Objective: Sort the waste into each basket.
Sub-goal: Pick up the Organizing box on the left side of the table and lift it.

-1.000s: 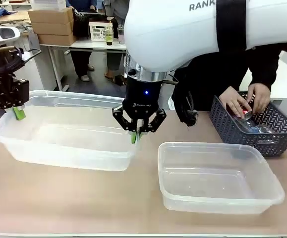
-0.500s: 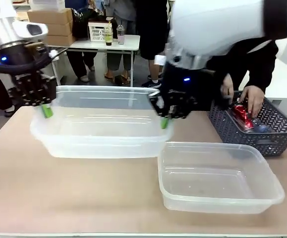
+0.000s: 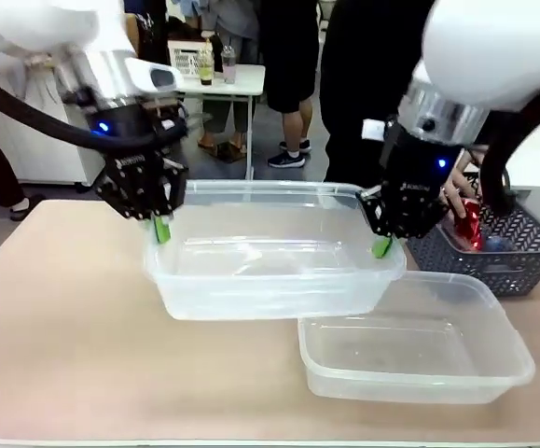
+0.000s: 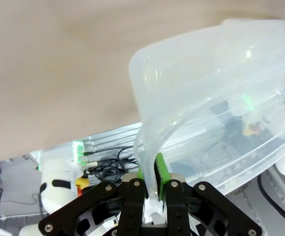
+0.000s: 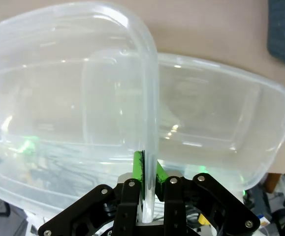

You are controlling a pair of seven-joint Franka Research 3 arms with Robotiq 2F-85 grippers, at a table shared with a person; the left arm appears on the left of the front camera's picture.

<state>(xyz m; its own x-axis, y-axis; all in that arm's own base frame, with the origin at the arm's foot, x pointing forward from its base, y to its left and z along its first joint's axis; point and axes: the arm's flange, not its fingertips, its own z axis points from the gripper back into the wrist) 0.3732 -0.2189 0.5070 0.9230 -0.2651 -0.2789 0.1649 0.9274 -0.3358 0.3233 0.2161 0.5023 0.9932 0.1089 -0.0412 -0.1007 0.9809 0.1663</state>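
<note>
Both arms hold a large clear tub [image 3: 270, 271] lifted above the table. My left gripper [image 3: 160, 230] is shut on its left rim, shown close in the left wrist view [image 4: 150, 172]. My right gripper [image 3: 380, 246] is shut on its right rim, seen edge-on in the right wrist view [image 5: 145, 172]. A second clear tub [image 3: 409, 341] rests on the table at the right, partly under the lifted one. A red can [image 3: 468, 224] and a clear bottle [image 3: 499, 245] lie in the dark lattice basket [image 3: 517, 261], where a person's hand [image 3: 456, 198] reaches.
The dark lattice basket stands at the table's far right edge. A person stands behind the table at the right. Bare tabletop [image 3: 64, 327] lies at the left and front. People and a white side table [image 3: 209, 79] show farther back.
Both arms have carried the large tub to the right, so its right end now overlaps the second tub. The person's hands have stayed at the dark basket.
</note>
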